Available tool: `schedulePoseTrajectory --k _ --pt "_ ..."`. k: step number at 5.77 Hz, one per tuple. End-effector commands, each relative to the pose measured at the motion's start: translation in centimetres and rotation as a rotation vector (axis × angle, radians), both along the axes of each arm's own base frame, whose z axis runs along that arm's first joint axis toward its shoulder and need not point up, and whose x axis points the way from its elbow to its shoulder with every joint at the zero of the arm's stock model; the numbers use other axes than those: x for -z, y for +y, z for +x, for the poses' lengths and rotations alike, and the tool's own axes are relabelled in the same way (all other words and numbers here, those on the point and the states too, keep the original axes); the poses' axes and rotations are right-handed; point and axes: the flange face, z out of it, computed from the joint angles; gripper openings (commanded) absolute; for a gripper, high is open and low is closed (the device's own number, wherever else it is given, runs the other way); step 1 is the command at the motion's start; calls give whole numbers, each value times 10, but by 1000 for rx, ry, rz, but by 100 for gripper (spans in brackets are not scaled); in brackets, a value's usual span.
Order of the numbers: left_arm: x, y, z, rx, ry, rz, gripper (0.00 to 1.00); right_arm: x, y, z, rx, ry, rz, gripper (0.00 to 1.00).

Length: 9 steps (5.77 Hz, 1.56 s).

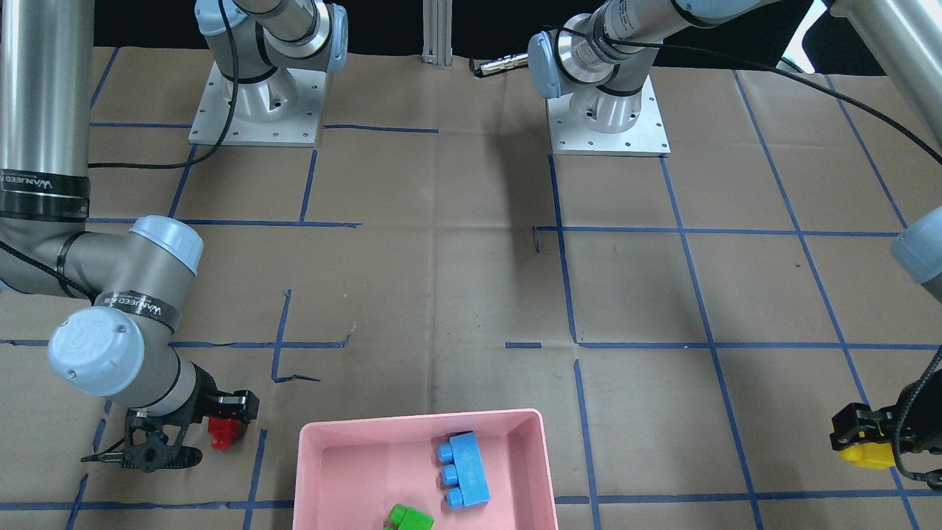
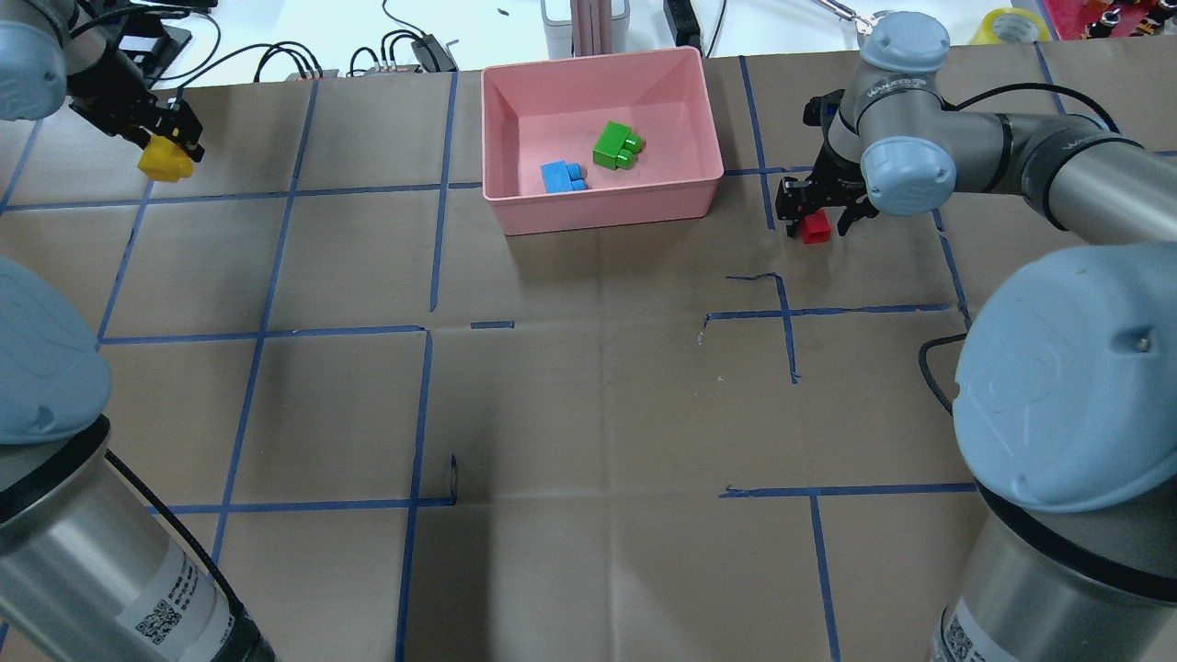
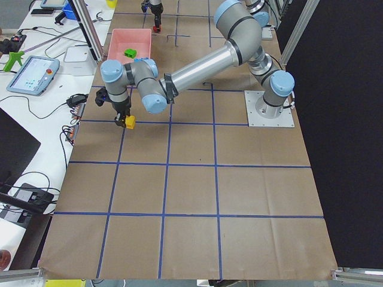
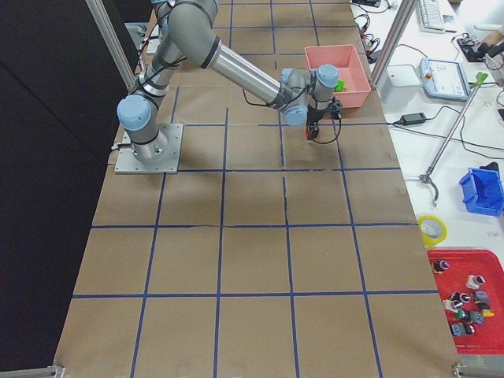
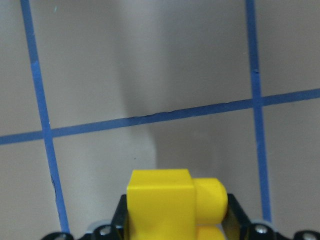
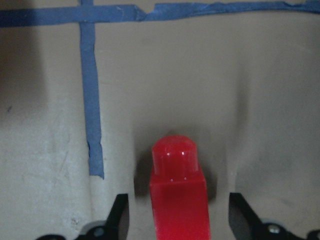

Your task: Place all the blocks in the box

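Only flat paper (image 2: 368, 257) lies between the left gripper (image 2: 168, 147) and the box (image 2: 602, 207), and between the right gripper (image 2: 816, 221) and it; its walls are the one barrier. Inside, the blue brick (image 2: 563, 176) and green brick (image 2: 616, 147) take the middle, and we see bare floor to either side.

The table (image 2: 598, 395) is covered edge to edge with creased brown paper, marked off in a grid of blue tape lines (image 2: 267, 331), some of them broken or peeling. A shallow rectangular pink plastic tray (image 2: 607, 207) sits flat on the paper against the far edge, about midway along it. A small red plastic studded brick (image 2: 814, 230) rests on the paper near the same edge, toward the robot's right end, apart from the tray. Two square grey metal base plates (image 1: 221, 132) (image 1: 647, 140) are bolted down along the robot's edge.
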Motion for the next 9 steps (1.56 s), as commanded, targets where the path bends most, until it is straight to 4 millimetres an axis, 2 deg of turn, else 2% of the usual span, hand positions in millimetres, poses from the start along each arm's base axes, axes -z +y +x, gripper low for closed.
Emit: schedulePoseTrajectory --k 1,2,3,4,5,6,7,8,9 --pt "-44 -32 -149 -71 37 -25 13 -6 0 1 20 -1 -7 14" --pt "-34 -38 -229 -172 124 -20 13 -27 -2 1 19 -3 -39 6" --pt "-17 -37 -299 -199 151 -5 13 -77 0 0 20 5 -118 6" --pt "4 -40 -360 -220 159 -2 13 -116 -1 0 21 9 -178 7" --pt "36 -45 -403 -212 149 3 13 -160 -19 8 27 -77 -269 8" --pt "66 -46 -431 -229 122 -14 13 -189 -33 19 69 -176 -310 8" --pt "74 -40 -444 -216 82 -16 39 -187 -40 41 112 -340 -296 8" --pt "65 -39 -445 -218 89 -25 98 -167 -45 80 125 -451 -251 8" --pt "40 -35 -441 -221 88 -37 99 -153 -48 112 109 -505 -241 8"
